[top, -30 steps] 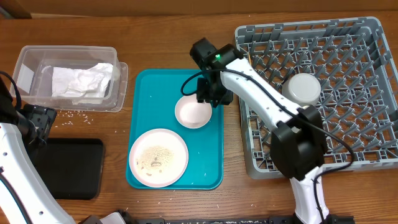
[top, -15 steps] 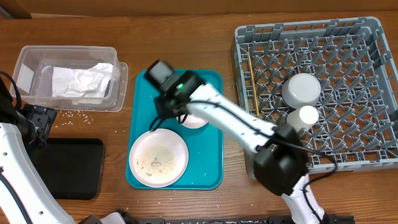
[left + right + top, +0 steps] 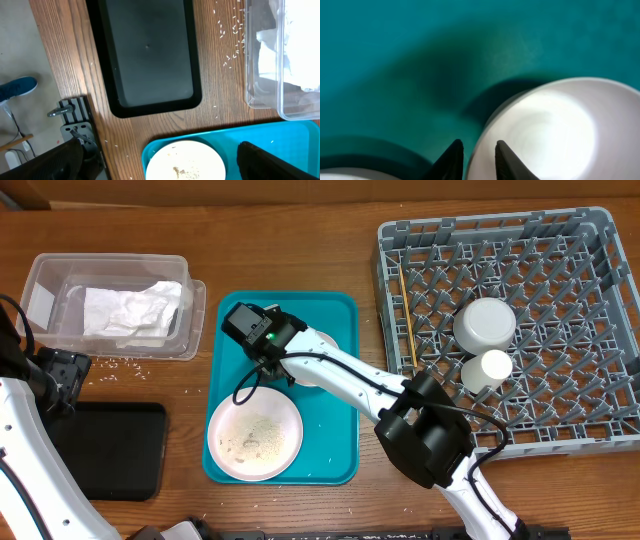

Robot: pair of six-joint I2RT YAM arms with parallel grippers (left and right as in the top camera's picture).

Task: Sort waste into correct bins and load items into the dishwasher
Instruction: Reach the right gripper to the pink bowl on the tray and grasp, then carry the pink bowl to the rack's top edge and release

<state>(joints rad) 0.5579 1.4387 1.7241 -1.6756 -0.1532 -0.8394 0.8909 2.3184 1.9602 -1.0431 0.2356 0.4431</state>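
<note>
**Item:** small bowl [image 3: 555,135]. It stood upright on the teal tray [image 3: 340,440], centre of the overhead frame, just above the plate [image 3: 255,432]. In that view your right arm covered most of it.

**Right gripper** [image 3: 478,143]: the fingers sat a narrow gap apart, astride the bowl's left rim, one over the tray and one over the bowl. Whether they were pinching the rim could not be told.

**Left gripper** [image 3: 160,146]: spread wide and holding nothing, it hung at the left edge of the overhead frame beside the black tray [image 3: 147,55].

**Destination:** the rack [image 3: 560,360], right of frame, held an overturned grey bowl [image 3: 485,322], a cup [image 3: 493,366] and chopsticks [image 3: 405,320].

**Also present:**
- Napkins [image 3: 130,308] lay in the clear tub [image 3: 40,280].
- Rice grains [image 3: 232,47] were loose on the wood between the tub and the black tray.
- The plate was speckled with crumbs.

**Handling, as a judgement:**
- You did best to seat the rim deep between the fingers before squeezing. A shallow bite on that smooth, curved wall would likely have slipped or let the bowl swing.
- A straight lift was called for, clearing the tray's lip and the plate.
- From there you needed to carry it to free pegs at the rack's upper left, away from the cup.
</note>
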